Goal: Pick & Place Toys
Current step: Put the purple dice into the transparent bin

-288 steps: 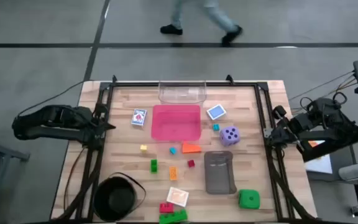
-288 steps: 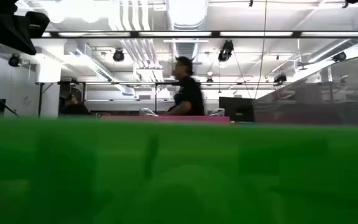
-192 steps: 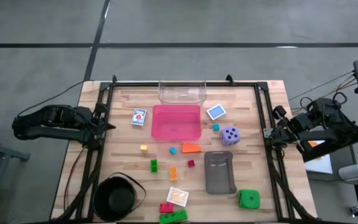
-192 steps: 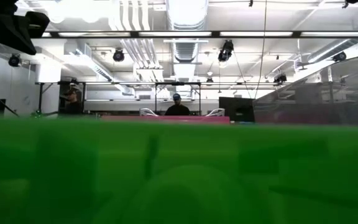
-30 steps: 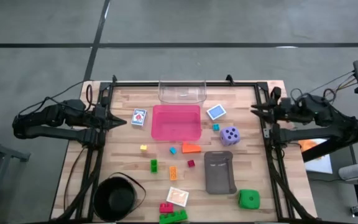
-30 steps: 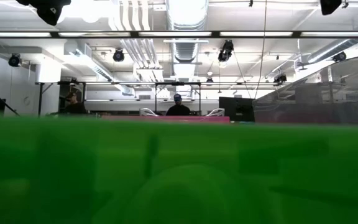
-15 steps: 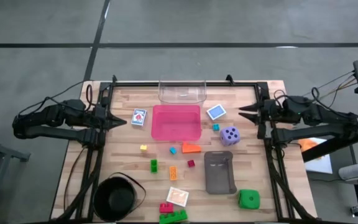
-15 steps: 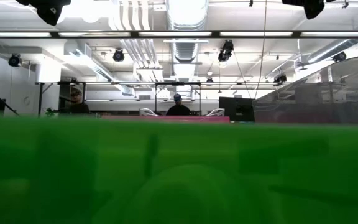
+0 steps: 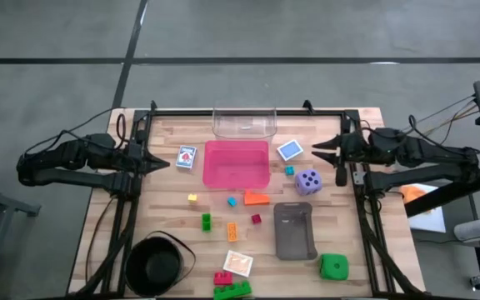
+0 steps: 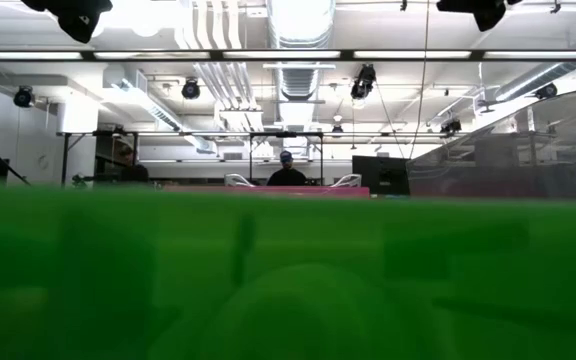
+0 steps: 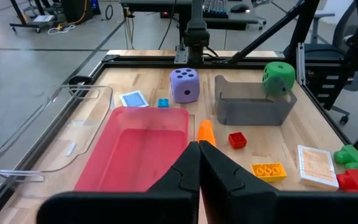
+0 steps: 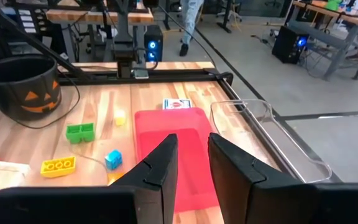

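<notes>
- High view: the fingers of the left gripper (image 9: 167,162) are seen pressed together and empty at the left edge of the tabletop (image 9: 173,242), just beside the blue card (image 9: 187,157); no change from a second ago is noted there. The right gripper (image 9: 315,150) has been carried inward from the right rail over the last second and now hangs near the second blue card (image 9: 289,150) and the purple die (image 9: 308,181), its fingers narrowly parted and empty. A first pick on that side is judged to be under way; nothing has yet been placed in the pink tray (image 9: 237,164).
- Low view: the lens is blocked by a green blur; only the two arms are seen overhead, with people far off in the room.
- Left wrist view: the shut fingers (image 11: 191,171) are pointed across the pink tray toward the purple die (image 11: 278,77) and the grey tray (image 11: 253,106).
- Right wrist view: a slim gap is shown between the fingers (image 12: 163,165), with the green brick (image 12: 80,132) and yellow brick (image 12: 58,165) untouched beyond.
</notes>
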`<act>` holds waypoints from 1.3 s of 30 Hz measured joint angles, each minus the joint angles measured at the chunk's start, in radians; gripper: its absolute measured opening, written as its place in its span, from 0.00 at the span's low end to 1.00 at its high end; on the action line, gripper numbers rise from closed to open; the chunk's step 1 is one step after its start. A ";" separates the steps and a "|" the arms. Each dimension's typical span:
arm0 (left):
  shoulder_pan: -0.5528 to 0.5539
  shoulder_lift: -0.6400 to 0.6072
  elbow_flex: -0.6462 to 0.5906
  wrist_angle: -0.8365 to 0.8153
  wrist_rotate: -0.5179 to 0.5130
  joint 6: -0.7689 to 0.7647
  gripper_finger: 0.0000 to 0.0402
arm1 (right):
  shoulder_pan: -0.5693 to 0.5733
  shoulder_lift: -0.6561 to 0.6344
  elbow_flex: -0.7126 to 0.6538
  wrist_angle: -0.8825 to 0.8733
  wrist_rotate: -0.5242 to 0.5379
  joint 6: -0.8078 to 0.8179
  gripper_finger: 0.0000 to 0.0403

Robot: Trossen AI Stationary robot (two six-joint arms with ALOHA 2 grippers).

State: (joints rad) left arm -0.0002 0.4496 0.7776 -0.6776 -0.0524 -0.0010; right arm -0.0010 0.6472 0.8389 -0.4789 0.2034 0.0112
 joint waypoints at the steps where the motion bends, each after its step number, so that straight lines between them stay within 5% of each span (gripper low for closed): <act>1: 0.000 0.000 0.000 0.000 -0.005 -0.005 0.04 | 0.000 0.009 0.003 0.000 0.003 0.000 0.24; 16: 0.000 0.000 0.000 0.000 -0.104 -0.026 0.45 | 0.000 0.133 0.010 0.028 0.038 -0.015 0.75; 30: -0.001 0.006 -0.007 0.004 -0.136 -0.034 0.51 | 0.000 0.248 0.010 0.114 0.039 -0.046 0.77; 39: -0.001 0.029 -0.141 0.139 -0.142 -0.049 0.51 | 0.000 0.310 0.010 0.182 0.039 -0.071 0.77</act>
State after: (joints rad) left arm -0.0010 0.4781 0.6364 -0.5389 -0.1946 -0.0498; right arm -0.0010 0.9571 0.8490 -0.2973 0.2422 -0.0595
